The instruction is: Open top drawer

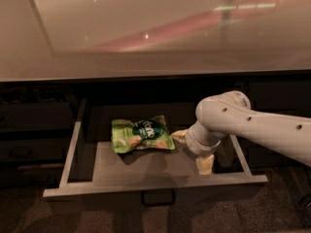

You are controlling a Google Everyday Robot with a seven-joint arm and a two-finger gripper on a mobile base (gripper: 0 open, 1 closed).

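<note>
Top drawer (121,187) pulled well out beneath the counter (146,38), midway along the dark cabinet front. Light grey rim and sides, flat grey floor, small dark loop handle (158,198) hanging at the centre of the front edge. Green snack bag (141,135) lying flat on the floor toward the back. Gripper (189,152) down inside, just right of the bag, claw spread apart and gripping nothing: one finger close by the bag's right edge, the other pointing down near the front right corner
</note>
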